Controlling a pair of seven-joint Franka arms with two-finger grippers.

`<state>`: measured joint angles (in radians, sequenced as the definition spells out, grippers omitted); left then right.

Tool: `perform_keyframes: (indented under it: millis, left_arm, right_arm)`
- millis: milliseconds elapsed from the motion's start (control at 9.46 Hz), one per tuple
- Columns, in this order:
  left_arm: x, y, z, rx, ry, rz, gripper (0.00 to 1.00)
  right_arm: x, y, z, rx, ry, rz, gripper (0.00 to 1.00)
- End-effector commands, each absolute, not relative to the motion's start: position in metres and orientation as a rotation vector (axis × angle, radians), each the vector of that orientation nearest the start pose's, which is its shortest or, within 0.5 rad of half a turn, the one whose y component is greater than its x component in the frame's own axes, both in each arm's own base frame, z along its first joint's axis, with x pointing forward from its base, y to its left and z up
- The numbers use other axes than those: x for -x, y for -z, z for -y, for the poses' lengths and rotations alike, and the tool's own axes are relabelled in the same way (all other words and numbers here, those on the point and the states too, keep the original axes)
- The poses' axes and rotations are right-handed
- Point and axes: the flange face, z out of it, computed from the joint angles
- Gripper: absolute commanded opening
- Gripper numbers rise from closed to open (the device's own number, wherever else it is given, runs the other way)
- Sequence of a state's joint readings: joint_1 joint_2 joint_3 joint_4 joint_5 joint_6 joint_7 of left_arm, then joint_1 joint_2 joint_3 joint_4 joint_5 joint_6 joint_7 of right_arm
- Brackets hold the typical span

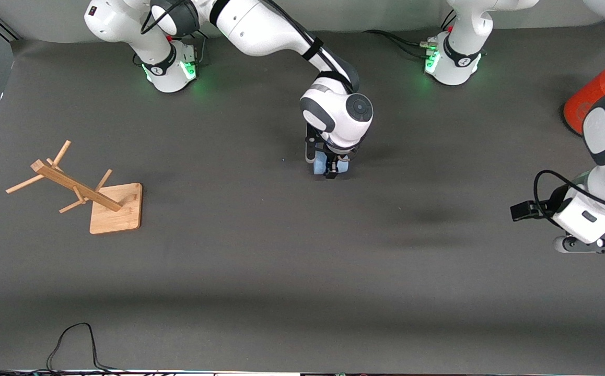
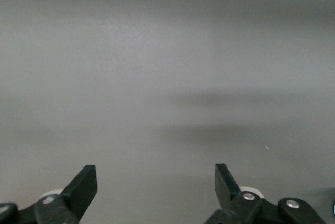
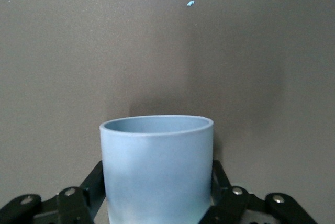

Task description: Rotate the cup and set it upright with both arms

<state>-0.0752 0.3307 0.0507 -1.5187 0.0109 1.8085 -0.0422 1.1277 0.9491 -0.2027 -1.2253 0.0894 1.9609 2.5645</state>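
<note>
Lying bare across the whole near strip of the dark surface [image 1: 302, 292], apart from a thin black cable [image 1: 72, 342] trailing in at about 7 o'clock, so offering plenty of room for carrying or turning anything.

Hanging at about 4 o'clock over the surface's edge at the left arm's end: left tool [image 2: 156, 187], jaws spread wide and gripping nothing, waiting clear of the work, probably to receive a handover.

Standing toward 9 o'clock, well apart from everything else: a wooden cup rack [image 1: 80, 188] with pegs slanting off its square base, not obstructing any path.

Sitting near the centre, slightly toward 12 o'clock: the light-blue cup [image 3: 157, 169], clamped across its body by the right tool [image 1: 330, 168], fingers [image 3: 91, 182] pressing on both sides. Cannot tell whether touching the surface or raised just above it. Gripping across the wall rather than the rim, likely leaving the mouth free for the other arm.

Showing partly at about 2 o'clock at the surface's edge: an orange-red cylinder with a grey lid [image 1: 592, 102], near the left arm, worth avoiding when swinging inward.
</note>
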Motion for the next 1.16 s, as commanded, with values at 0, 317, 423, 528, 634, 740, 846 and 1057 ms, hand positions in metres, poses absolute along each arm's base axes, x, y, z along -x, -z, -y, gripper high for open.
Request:
perform_keyframes:
  millis: [0,317,423,528,634,740,846,1057]
  left_arm:
    - [-0.662,-0.469,0.024,3.115,-0.048,0.009,1.0]
    - [-0.661,-0.465,0.029,3.103,-0.059,-0.012,1.0]
    - [-0.659,-0.462,0.031,3.104,-0.073,-0.021,1.0]
    - [-0.657,-0.46,0.037,3.105,-0.099,-0.029,1.0]
    - [-0.654,-0.457,0.055,3.094,-0.128,-0.067,1.0]
    - [-0.648,-0.45,0.062,3.081,-0.185,-0.089,1.0]
    - [-0.644,-0.446,0.065,3.075,-0.223,-0.11,1.0]
    - [-0.635,-0.434,0.101,3.059,-0.275,-0.168,1.0]
  right_arm:
    - [-0.411,-0.178,-0.616,2.252,0.25,-2.388,1.0]
    - [-0.424,-0.216,-0.614,2.239,0.217,-2.357,1.0]
    - [-0.423,-0.231,-0.614,2.259,0.194,-2.343,1.0]
    - [-0.421,-0.245,-0.612,2.276,0.192,-2.366,1.0]
    - [-0.419,-0.272,-0.606,2.304,0.177,-2.384,1.0]
    - [-0.417,-0.304,-0.596,2.356,0.157,-2.393,1.0]
    - [-0.42,-0.341,-0.586,2.413,0.063,-2.366,1.0]
    - [-0.445,-0.41,-0.54,2.544,-0.105,-2.252,1.0]
